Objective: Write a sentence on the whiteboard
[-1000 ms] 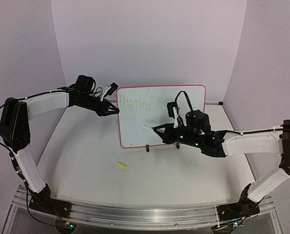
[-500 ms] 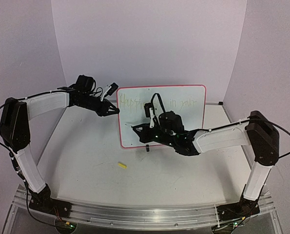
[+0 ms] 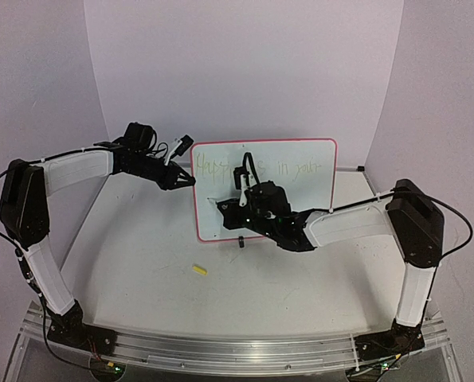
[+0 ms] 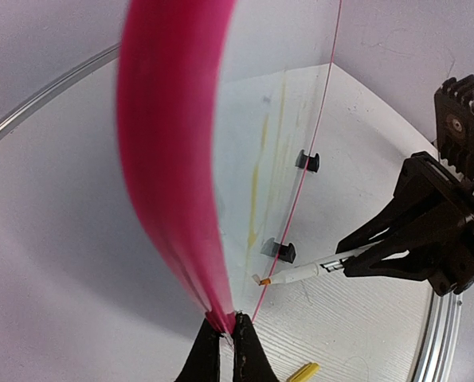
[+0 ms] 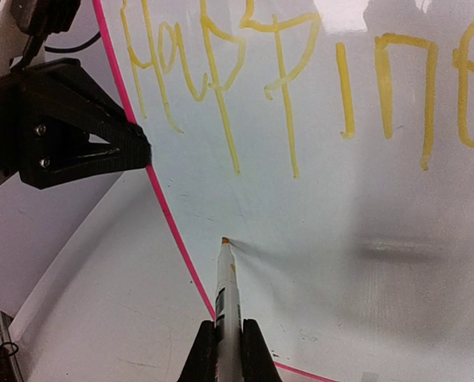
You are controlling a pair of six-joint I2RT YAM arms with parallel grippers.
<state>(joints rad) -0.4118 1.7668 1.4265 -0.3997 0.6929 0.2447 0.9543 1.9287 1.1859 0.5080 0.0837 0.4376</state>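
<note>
The whiteboard (image 3: pixel 213 187) stands upright on two black clip feet at the back of the table. My left gripper (image 3: pixel 190 180) is shut on its pink left edge (image 4: pixel 173 159), fingertips (image 4: pixel 221 338) pinching the rim. My right gripper (image 5: pixel 227 330) is shut on a white marker (image 5: pixel 225 286). The marker's orange tip (image 5: pixel 225 240) meets its shadow on the lower left of the board, close to the pink border. The sentence (image 5: pixel 284 95) shows in yellow strokes above the tip; "Happine" is readable. From above, "in your" (image 3: pixel 296 169) shows further right, and my right arm hides the letters between.
A small yellow marker cap (image 3: pixel 199 270) lies on the table in front of the board, also seen as the yellow marker cap (image 4: pixel 304 372) from the left wrist. The clip feet (image 4: pixel 280 251) stick out at the board's base. Purple walls close in behind and on both sides.
My right arm swung a little left across the board, carrying the marker from nearer the middle to the lower left, and has barely moved since. The left arm and the board have not moved.
</note>
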